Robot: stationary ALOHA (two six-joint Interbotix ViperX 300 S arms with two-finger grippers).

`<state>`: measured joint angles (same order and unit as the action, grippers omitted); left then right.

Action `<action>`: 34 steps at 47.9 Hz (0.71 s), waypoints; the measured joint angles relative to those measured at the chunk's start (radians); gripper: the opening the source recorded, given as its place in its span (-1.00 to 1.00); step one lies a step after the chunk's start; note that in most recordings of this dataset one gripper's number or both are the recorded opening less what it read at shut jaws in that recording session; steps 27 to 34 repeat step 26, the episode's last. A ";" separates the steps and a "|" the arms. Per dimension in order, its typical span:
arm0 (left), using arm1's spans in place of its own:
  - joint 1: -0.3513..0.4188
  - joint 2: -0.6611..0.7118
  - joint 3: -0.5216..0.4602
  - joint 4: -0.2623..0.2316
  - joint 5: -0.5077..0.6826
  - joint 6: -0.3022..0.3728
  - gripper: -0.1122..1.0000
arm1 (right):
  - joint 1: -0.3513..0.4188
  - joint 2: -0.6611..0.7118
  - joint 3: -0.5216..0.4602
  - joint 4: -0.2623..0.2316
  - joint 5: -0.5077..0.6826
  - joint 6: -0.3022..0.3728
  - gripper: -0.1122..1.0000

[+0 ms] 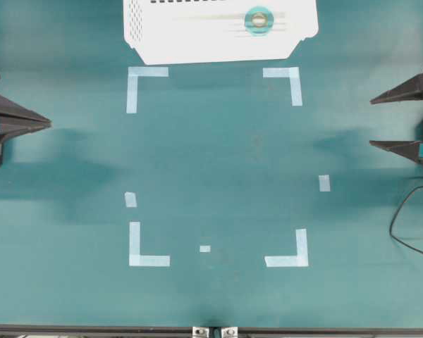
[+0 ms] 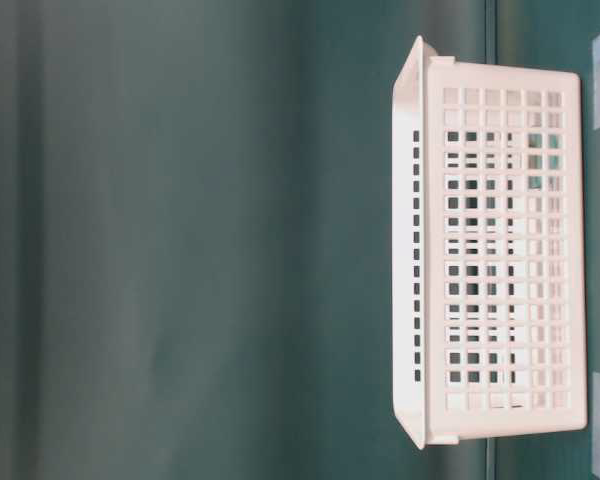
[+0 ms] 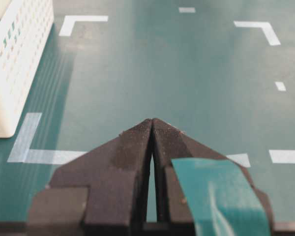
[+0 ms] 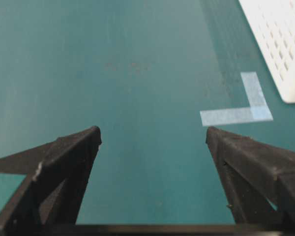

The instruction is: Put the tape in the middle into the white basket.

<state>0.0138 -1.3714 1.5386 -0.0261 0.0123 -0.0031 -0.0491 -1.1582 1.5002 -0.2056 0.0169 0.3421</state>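
Observation:
The tape (image 1: 259,19), a small teal ring with a tan core, lies inside the white basket (image 1: 162,42) at the far edge of the table. The basket's lattice wall (image 2: 500,260) is at the right of the table-level view; its corner shows at the left wrist view's top left (image 3: 14,59) and the right wrist view's top right (image 4: 285,44). My left gripper (image 1: 48,123) rests shut at the table's left side, fingertips touching (image 3: 152,121), holding nothing. My right gripper (image 1: 372,123) stands open at the right side, with bare table between its fingers (image 4: 152,135). Both grippers are far from the basket.
Pale tape strips mark corners of a rectangle on the green table, such as the near-left corner (image 1: 146,250) and far-right corner (image 1: 285,79). A black cable (image 1: 409,218) loops by the right arm. A teal tape patch (image 3: 216,196) sticks on the left gripper.

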 measured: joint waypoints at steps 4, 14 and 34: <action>0.000 0.000 0.005 0.000 0.000 0.002 -0.99 | 0.000 0.000 0.008 0.000 0.000 0.003 1.00; 0.000 0.000 0.018 -0.002 0.002 0.000 -0.99 | 0.000 0.002 0.015 0.000 -0.008 0.003 1.00; -0.002 0.000 0.021 -0.002 0.003 0.000 -0.99 | 0.000 0.000 0.015 0.000 -0.006 0.003 1.00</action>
